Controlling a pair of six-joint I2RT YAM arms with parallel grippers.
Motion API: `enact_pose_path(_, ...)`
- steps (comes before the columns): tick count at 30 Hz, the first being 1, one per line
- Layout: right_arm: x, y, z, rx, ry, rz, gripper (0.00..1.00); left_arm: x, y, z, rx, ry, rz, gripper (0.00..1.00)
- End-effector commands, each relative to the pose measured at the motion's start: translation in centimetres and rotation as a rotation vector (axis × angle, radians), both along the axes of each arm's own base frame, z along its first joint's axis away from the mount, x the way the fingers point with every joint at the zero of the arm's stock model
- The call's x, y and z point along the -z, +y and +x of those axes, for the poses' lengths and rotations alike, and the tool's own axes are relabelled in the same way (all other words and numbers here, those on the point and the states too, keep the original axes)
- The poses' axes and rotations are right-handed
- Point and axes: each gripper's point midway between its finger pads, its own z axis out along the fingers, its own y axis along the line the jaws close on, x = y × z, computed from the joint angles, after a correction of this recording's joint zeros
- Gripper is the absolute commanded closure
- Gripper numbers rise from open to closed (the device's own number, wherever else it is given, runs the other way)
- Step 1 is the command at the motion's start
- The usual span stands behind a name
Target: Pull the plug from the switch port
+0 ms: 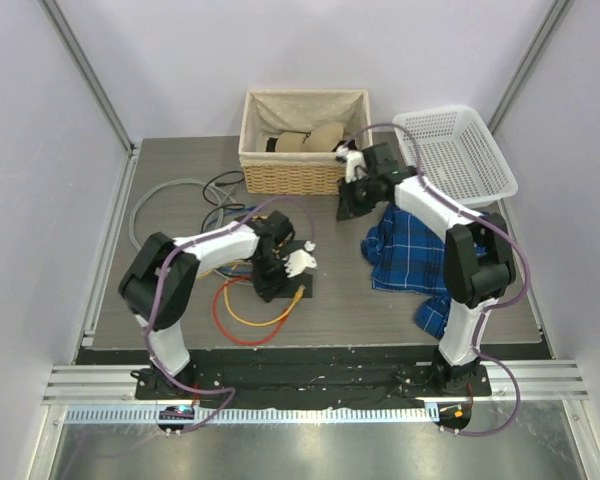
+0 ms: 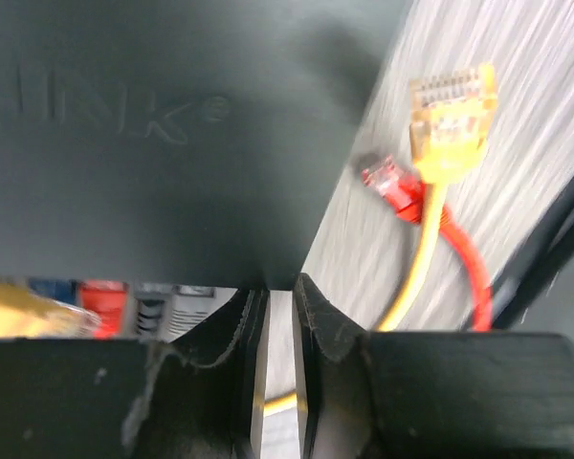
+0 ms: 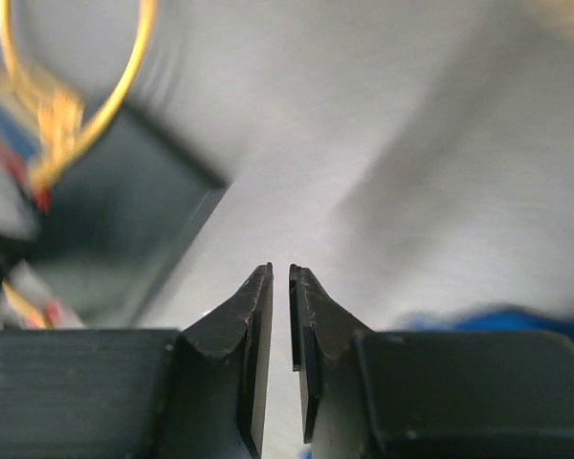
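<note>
Seen from above, the left arm covers most of the switch point(image 2: 153, 143), which lies on the counter point(image 3: 364, 115) at front left. The left wrist camera shows it as a flat black box with raised lettering. Its sockets point(image 2: 124, 301) are blurred and half hidden, with something yellow and red in them. A loose yellow plug point(image 2: 452, 115) and a red plug point(image 2: 390, 182) lie just beside it.

The left pincer point(image 2: 279, 306) is closed to a slit; yellow shows inside, whether gripped I cannot tell. The right pincer point(image 3: 280, 287), equally narrow, holds nothing.
</note>
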Motion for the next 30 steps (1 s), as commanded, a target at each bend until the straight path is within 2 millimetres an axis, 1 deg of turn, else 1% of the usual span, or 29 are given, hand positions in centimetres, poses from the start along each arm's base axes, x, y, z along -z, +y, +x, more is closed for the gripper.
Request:
enact_pose_path(1, -6.5, -2.7, 4.3, 0.108, -0.131, 0.068, 0.79, 0.2, -9.1, 3.4, 0.02, -0.049, -0.181, 0.79)
enact_pose_path(2, -6.4, -3.6, 4.6, 0.117, -0.122, 0.058, 0.79, -1.7, -11.7, 4.7, 0.01, -0.07, -0.234, 0.79)
enact_pose_path(3, -6.2, -3.9, 4.7, 0.124, -0.118, 0.057, 0.79, -1.5, -12.8, 4.7, 0.006, -0.035, -0.245, 0.79)
enact_pose_path(4, -6.1, -4.1, 4.7, 0.129, -0.116, 0.056, 0.79, -2.3, -13.2, 4.6, -0.003, -0.007, -0.247, 0.78)
enact_pose_path(5, -5.7, -4.1, 4.2, 0.125, -0.101, 0.059, 0.79, -4.0, -14.4, 5.4, -0.004, -0.018, -0.285, 0.78)
enact_pose_path(6, -5.8, -3.8, 4.0, 0.116, -0.102, 0.075, 0.79, -4.6, -14.5, 5.2, -0.007, -0.002, -0.293, 0.76)
enact_pose_path(7, -6.2, -3.7, 3.7, 0.109, -0.106, 0.09, 0.79, -5.8, -14.0, 4.8, -0.004, 0.003, -0.294, 0.75)
enact_pose_path(9, -5.5, -3.3, 2.8, 0.091, -0.096, 0.103, 0.79, -6.3, -12.4, 4.5, -0.021, 0.007, -0.288, 0.72)
enact_pose_path(10, -5.5, -3.2, 2.6, 0.08, -0.104, 0.101, 0.79, -8.0, -11.8, 4.6, -0.035, -0.027, -0.31, 0.7)
enact_pose_path(11, -4.8, -3.2, 2.1, 0.066, -0.097, 0.088, 0.79, -7.5, -10.2, 4.8, -0.088, -0.014, -0.298, 0.68)
enact_pose_path(12, -4.5, -2.9, 1.7, 0.032, -0.112, 0.07, 0.79, -8.1, -9.8, 5.5, -0.15, -0.028, -0.322, 0.64)
enact_pose_path(13, -3.6, -3.0, 1.2, 0.012, -0.107, 0.05, 0.79, -8.5, -9.3, 6.0, -0.21, -0.024, -0.345, 0.62)
enact_pose_path(14, -3.0, -3.0, 1.0, -0.004, -0.11, 0.031, 0.79, -9.0, -7.9, 7.2, -0.299, -0.032, -0.366, 0.6)
enact_pose_path(15, -2.4, -3.2, 1.0, -0.007, -0.111, 0.006, 0.79, -9.6, -7.8, 8.7, -0.364, -0.054, -0.405, 0.56)
enact_pose_path(16, -1.9, -3.2, 0.9, -0.022, -0.113, -0.012, 0.79, -10.1, -7.6, 9.3, -0.486, -0.018, -0.424, 0.54)
enact_pose_path(17, -1.0, -3.4, 1.0, -0.022, -0.1, -0.026, 0.79, -10.3, -6.9, 10.7, -0.561, -0.008, -0.445, 0.53)
enact_pose_path(18, -0.6, -3.4, 1.0, -0.023, -0.093, -0.035, 0.8, -10.8, -7.0, 11.9, -0.61, -0.015, -0.475, 0.52)
enact_pose_path(19, -0.5, -3.5, 1.2, -0.033, -0.096, -0.04, 0.8, -10.8, -6.8, 12.7, -0.693, 0.013, -0.482, 0.52)
enact_pose_path(21, 0.4, -3.4, 1.2, -0.048, -0.077, -0.052, 0.82, -10.7, -7.4, 14.4, -0.744, 0.026, -0.504, 0.51)
enact_pose_path(22, 0.3, -3.2, 1.3, -0.057, -0.08, -0.05, 0.83, -10.6, -7.6, 14.8, -0.783, 0.047, -0.508, 0.51)
enact_pose_path(23, 0.5, -3.0, 1.4, -0.064, -0.078, -0.05, 0.83, -9.9, -7.9, 15.5, -0.798, 0.066, -0.503, 0.51)
enact_pose_path(24, 0.9, -2.8, 1.4, -0.07, -0.069, -0.05, 0.84, -9.6, -8.1, 16.0, -0.814, 0.072, -0.504, 0.51)
enact_pose_path(25, 0.8, -2.3, 1.5, -0.084, -0.075, -0.047, 0.85, -9.7, -8.3, 16.6, -0.847, 0.081, -0.51, 0.51)
enact_pose_path(26, 1.0, -2.1, 1.6, -0.092, -0.074, -0.047, 0.85, -9.2, -8.3, 16.9, -0.865, 0.1, -0.507, 0.51)
enact_pose_path(27, 1.5, -1.9, 1.6, -0.1, -0.067, -0.052, 0.86, -8.2, -8.5, 17.3, -0.882, 0.129, -0.503, 0.51)
enact_pose_path(28, 1.7, -1.6, 1.6, -0.107, -0.069, -0.06, 0.86, -8.1, -8.4, 18.0, -0.9, 0.142, -0.515, 0.51)
enact_pose_path(29, 2.0, -1.2, 1.4, -0.121, -0.071, -0.065, 0.87, -7.8, -8.5, 18.3, -0.928, 0.17, -0.516, 0.52)
enact_pose_path(30, 2.6, -1.0, 1.2, -0.127, -0.056, -0.072, 0.87, -6.8, -8.5, 18.7, -0.941, 0.193, -0.517, 0.52)
